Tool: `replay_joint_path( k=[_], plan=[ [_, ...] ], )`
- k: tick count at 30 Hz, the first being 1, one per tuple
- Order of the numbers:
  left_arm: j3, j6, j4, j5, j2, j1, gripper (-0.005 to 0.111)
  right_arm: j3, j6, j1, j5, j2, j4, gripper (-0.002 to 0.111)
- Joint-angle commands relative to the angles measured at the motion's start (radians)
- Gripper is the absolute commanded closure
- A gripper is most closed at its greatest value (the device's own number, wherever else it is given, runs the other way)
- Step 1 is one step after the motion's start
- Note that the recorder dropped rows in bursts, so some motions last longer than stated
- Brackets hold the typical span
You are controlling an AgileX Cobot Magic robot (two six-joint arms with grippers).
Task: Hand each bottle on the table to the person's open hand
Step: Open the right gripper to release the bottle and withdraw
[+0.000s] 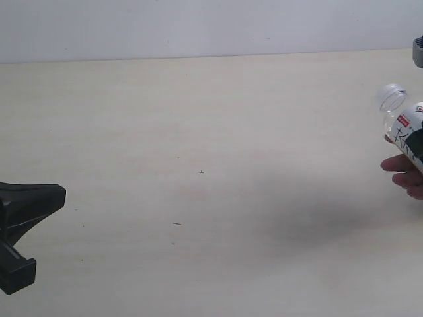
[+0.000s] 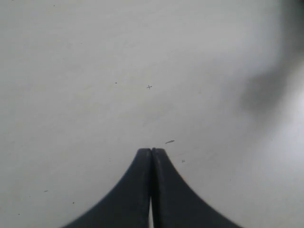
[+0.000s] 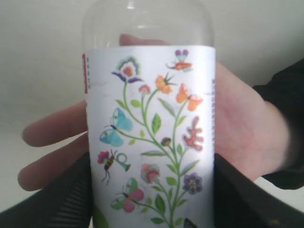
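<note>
One clear bottle (image 1: 402,117) with a white leaf-and-flower label (image 3: 152,137) shows at the far right edge of the exterior view, tilted with its neck up-left. My right gripper (image 3: 151,190) is shut on its body, black fingers (image 3: 61,199) pressing both sides. The person's open hand (image 3: 237,133) lies palm up right behind the bottle; its fingers (image 1: 403,173) poke in at the right edge. My left gripper (image 2: 152,151) is shut and empty, hovering well above the pale table (image 1: 198,165) at the left (image 1: 26,218). The other bottles are out of view.
A grey object (image 1: 418,51) sits at the upper right corner. A dark sleeve (image 3: 285,118) covers the person's wrist. A few tiny dark specks (image 1: 176,224) dot the table.
</note>
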Motion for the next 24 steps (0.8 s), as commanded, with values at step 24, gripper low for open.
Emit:
replay_joint_path(
  k=[24],
  plan=[
    [0.001, 0.0, 0.003, 0.0, -0.003, 0.003, 0.107, -0.09, -0.036, 0.001, -0.096, -0.142, 0.09, 0.023]
  ],
)
